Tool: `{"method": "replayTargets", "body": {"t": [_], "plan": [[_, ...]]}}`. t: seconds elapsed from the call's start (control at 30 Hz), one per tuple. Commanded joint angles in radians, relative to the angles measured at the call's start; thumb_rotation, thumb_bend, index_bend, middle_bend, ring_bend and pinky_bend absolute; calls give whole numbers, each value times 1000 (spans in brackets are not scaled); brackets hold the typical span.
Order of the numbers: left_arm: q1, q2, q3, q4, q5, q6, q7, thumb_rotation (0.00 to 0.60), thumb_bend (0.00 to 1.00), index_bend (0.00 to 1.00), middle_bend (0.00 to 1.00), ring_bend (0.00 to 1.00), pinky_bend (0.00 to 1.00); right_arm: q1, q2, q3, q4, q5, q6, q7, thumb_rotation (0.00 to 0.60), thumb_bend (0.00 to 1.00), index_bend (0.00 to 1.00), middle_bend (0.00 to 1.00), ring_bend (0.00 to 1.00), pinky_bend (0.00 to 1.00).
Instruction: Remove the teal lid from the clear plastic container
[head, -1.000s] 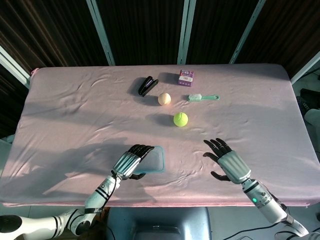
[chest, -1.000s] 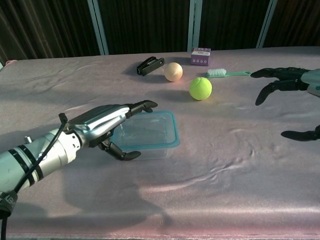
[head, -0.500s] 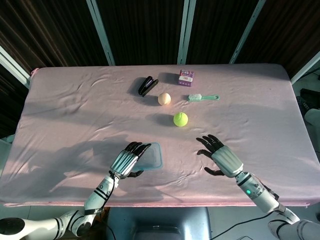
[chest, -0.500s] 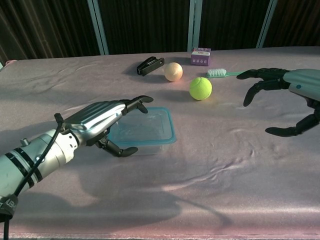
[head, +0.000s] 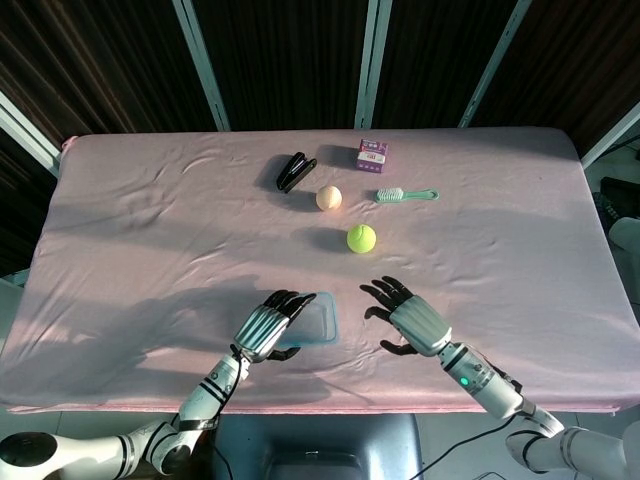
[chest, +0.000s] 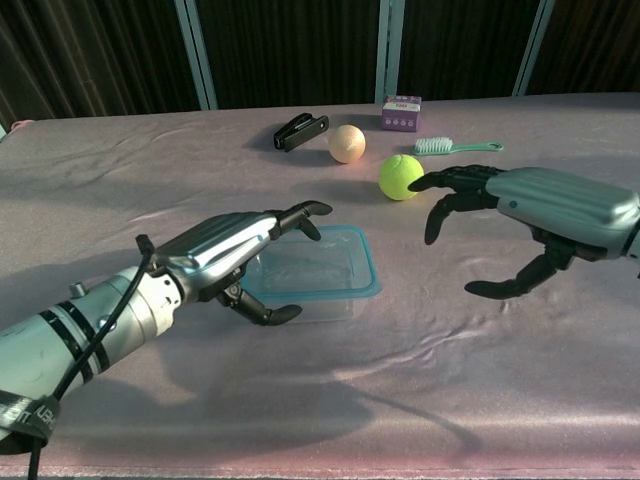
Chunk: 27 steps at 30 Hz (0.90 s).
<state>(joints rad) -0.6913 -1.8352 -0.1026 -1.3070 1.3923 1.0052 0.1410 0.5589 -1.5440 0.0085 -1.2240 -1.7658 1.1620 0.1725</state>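
Note:
A clear plastic container with a teal lid sits on the pink cloth near the table's front edge. My left hand hovers over the container's left side, fingers arched above the lid and thumb curled at its near wall; whether it touches is unclear. To the container's right, a short gap away, my right hand is open, its fingers spread and pointing toward the lid.
A yellow-green tennis ball lies just beyond my right hand. Farther back are a peach ball, a teal brush, a purple box and a black clip.
My right hand has moved left toward the container, closing most of the gap. The left hand and the container shifted slightly to the right.

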Motion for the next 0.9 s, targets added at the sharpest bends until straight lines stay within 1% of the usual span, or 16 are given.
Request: {"method": "replayTargets", "body": {"t": [0.03, 0.17, 0.3, 0.5, 0.67, 0.9], "plan": [[0, -1, 0, -2, -2, -1, 3, 600, 305, 0, 340, 477, 491, 18, -38, -7, 14, -8, -6, -16, 600, 389, 502, 194, 29, 116], [0, 1, 1, -10, -1, 0, 7, 600, 303, 0, 341, 478, 491, 35, -77, -6, 30, -7, -10, -33, 600, 389, 533, 208, 35, 122], [1, 7, 3, -20, 1, 0, 5, 600, 304, 0, 341, 482, 490, 45, -124, 1, 63, -7, 12, -42, 600, 405, 553, 218, 41, 136], [2, 12, 7, -22, -2, -6, 4, 600, 301, 0, 341, 483, 490, 72, -174, 8, 93, 6, -2, -42, 600, 424, 573, 227, 51, 145], [3, 18, 5, -27, -2, -2, 3, 600, 303, 0, 341, 483, 490, 87, -196, 8, 102, 12, -5, -54, 600, 438, 602, 240, 62, 157], [5, 24, 9, -36, 0, -2, 2, 600, 303, 0, 344, 491, 494, 97, -216, 8, 106, 28, -7, -66, 600, 438, 610, 246, 64, 163]]}}
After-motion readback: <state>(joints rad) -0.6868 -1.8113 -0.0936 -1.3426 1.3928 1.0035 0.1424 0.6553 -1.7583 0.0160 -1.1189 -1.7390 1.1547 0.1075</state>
